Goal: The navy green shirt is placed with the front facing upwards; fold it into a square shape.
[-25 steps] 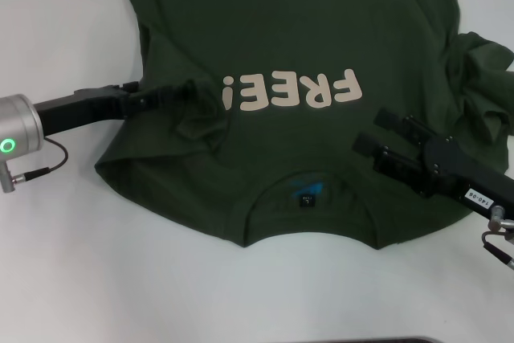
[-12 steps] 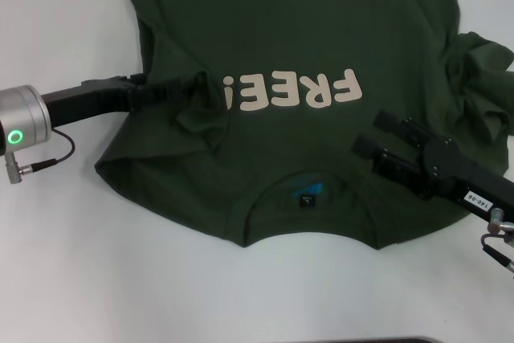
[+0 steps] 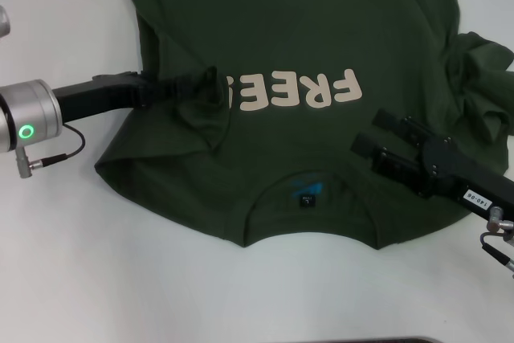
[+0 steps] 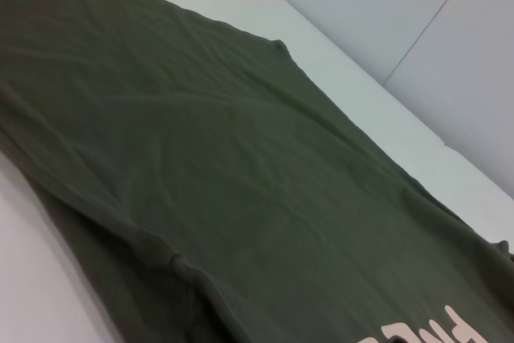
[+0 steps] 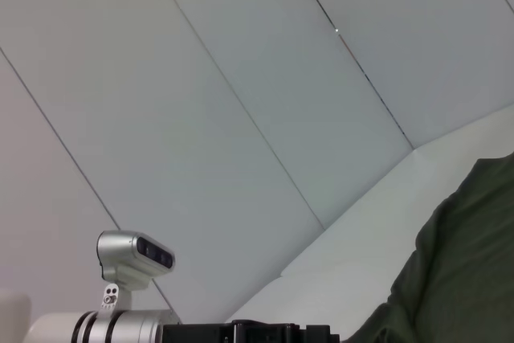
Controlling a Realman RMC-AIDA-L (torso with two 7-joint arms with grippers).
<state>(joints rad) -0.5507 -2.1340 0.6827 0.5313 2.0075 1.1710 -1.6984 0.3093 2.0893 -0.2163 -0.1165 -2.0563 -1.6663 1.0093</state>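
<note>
**Left sleeve being folded inward**

Across the head view's centre and top, the navy green shirt (image 3: 305,46) lies front-up on the white worktop (image 3: 96,279), collar nearest the camera. At centre-left the left claw (image 3: 205,90) is pinched shut on a bunched sleeve, carrying it over the "FREE!" lettering (image 3: 293,91); next, I judge, comes laying it flat and releasing. The right claw (image 3: 371,132) hovers open at lower right.

Left wrist view: wrinkled olive cloth fills most of the frame.

Right wrist view: only the shirt's edge at lower right.
</note>
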